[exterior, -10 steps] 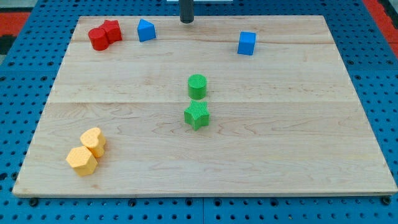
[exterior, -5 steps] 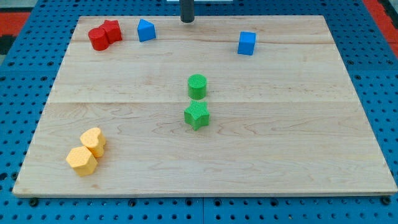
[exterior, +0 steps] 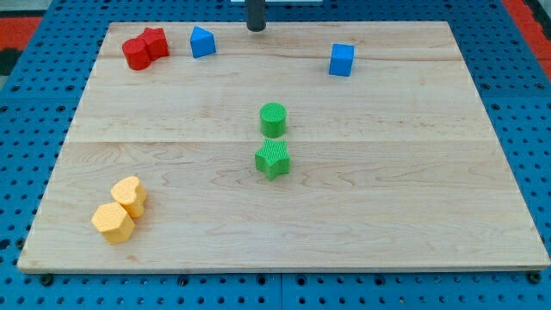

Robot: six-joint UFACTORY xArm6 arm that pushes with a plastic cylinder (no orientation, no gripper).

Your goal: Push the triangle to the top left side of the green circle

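Observation:
The blue triangle sits near the board's top edge, left of centre. The green circle stands near the board's middle, well below and to the right of the triangle. My tip is at the board's top edge, to the right of the blue triangle with a gap between them, and far above the green circle.
A green star sits just below the green circle. A blue cube is at the top right. Two red blocks touch at the top left. Two yellow blocks touch at the bottom left. The wooden board lies on a blue pegboard.
My tip has hardly moved along the top edge. No block has moved.

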